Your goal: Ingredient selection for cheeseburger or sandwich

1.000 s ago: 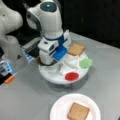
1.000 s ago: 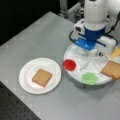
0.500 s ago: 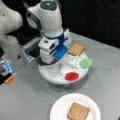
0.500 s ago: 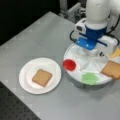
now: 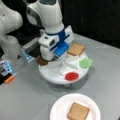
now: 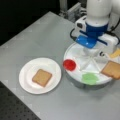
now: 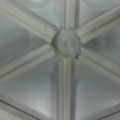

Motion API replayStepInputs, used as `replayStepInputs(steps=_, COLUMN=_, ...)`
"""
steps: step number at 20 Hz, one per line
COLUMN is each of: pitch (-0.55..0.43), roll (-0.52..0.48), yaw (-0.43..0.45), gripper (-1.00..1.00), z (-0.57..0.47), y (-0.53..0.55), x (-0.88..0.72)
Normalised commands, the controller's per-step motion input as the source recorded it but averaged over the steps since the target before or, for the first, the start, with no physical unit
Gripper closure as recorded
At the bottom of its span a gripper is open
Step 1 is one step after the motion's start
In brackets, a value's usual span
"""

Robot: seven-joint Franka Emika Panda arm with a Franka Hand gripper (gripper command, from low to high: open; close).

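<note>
My gripper (image 5: 55,58) hangs low over the middle of the white divided tray (image 5: 56,76), and the hand hides its fingers in both front views. The wrist view shows only the tray's hub (image 7: 67,43) and its dividers, with nothing between the fingers. On the tray lie a toast square (image 5: 76,49), a dark brown patty (image 5: 42,61) at its left edge, and a yellow cheese square (image 6: 116,53). Another toast square (image 5: 78,111) lies on the white plate (image 5: 57,110). The gripper (image 6: 91,52) stands closest to the patty side of the tray.
A red disc (image 5: 72,76) and a green leafy piece (image 5: 85,62) also sit in the tray. The plate (image 6: 26,80) stands apart from the tray on the grey table. The arm's base and some equipment (image 5: 10,50) are at a front view's left.
</note>
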Motion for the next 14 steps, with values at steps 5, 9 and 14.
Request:
replayStepInputs(steps=5, pitch=0.024, roll=0.035, yaw=-0.112, gripper=-1.0, z=-0.09, y=0.12, x=0.17)
replayStepInputs(steps=9, pitch=0.01, roll=-0.003, yaw=-0.055, gripper=-1.0, z=-0.08, y=0.14, x=0.16)
replayStepInputs(steps=14, pitch=0.012, roll=-0.01, yaw=-0.041, gripper=-1.0, z=-0.09, y=0.17, x=0.13)
